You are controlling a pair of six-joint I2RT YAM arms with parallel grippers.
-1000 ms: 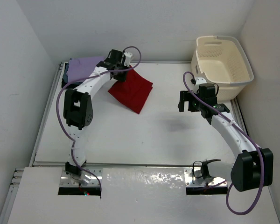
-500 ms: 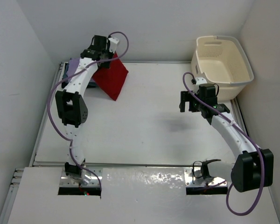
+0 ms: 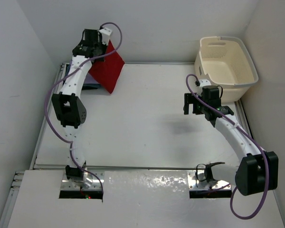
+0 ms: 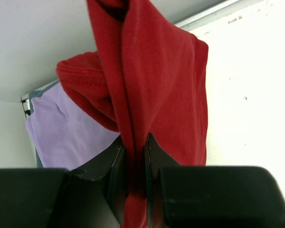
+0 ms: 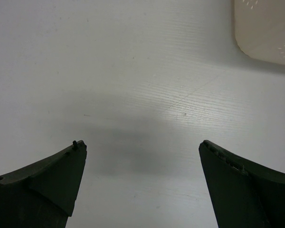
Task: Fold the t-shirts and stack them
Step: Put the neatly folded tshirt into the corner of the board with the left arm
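The left arm (image 3: 70, 88) and right arm (image 3: 235, 135) are both just white tube links with chunky black joint housings and a loose purple cable (image 3: 47, 111) looping alongside, and the left tool (image 4: 137, 152) and right tool (image 5: 142, 147) are matte black with wedge-shaped fingers (image 5: 52, 175).

One red shirt (image 3: 109, 69), one lavender shirt (image 4: 71, 137), one basket (image 3: 228, 81)

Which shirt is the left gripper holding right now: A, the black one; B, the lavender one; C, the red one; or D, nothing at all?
C: the left gripper is pinched shut on the red t-shirt, while the lavender t-shirt lies flat behind it.
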